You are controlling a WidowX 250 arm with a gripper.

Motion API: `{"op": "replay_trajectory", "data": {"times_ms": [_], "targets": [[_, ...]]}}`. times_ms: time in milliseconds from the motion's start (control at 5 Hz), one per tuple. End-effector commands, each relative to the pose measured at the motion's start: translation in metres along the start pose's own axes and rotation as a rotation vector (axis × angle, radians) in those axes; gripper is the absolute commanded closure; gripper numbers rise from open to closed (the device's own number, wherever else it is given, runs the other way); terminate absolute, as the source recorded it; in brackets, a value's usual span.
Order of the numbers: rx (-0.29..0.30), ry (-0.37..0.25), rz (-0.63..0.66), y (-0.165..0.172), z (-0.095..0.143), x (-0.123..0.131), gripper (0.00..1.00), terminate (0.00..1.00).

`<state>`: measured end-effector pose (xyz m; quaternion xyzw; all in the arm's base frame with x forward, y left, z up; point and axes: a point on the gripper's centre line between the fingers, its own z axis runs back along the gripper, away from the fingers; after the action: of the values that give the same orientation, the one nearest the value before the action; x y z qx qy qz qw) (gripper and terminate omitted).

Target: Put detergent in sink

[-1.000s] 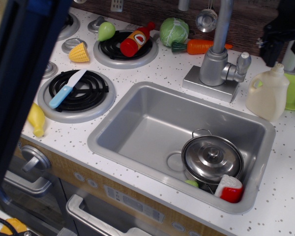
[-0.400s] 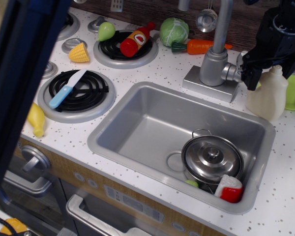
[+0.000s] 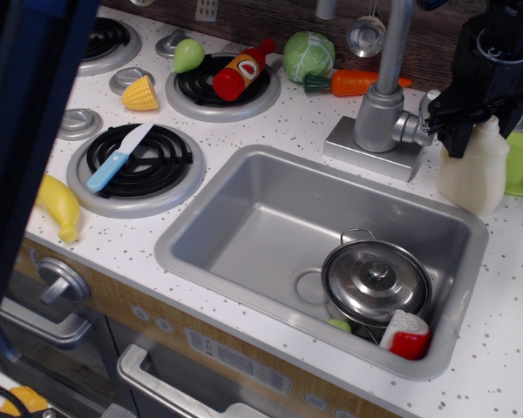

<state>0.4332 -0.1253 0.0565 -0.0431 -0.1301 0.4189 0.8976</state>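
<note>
At the frame's upper right, the black gripper [image 3: 481,131] is straddling the cream-white plastic detergent jug [image 3: 475,174] beside the silver rectangular sink [image 3: 244,218] — jaws seemingly closing, grip unclear.

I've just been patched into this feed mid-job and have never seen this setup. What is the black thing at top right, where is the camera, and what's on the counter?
There is one view, a fixed camera looking down at a toy kitchen counter. The black machine is the robot arm's hand, lowered over the top of the cream detergent jug, which stands on the counter beside the sink. I cannot tell whether it is gripping. In the sink sit a lidded steel pot and a red-and-white toy. On the burners lie a ketchup bottle and a blue-handled knife.
</note>
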Motion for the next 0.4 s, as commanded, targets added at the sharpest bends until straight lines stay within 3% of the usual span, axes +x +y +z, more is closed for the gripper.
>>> {"op": "replay_trajectory", "data": {"times_ms": [0, 200], "targets": [[0.04, -0.002, -0.013, 0.01, 0.039, 0.007, 1.0, 0.0], [0.133, -0.004, -0.041, 0.031, 0.072, 0.014, 1.0, 0.0]]}}
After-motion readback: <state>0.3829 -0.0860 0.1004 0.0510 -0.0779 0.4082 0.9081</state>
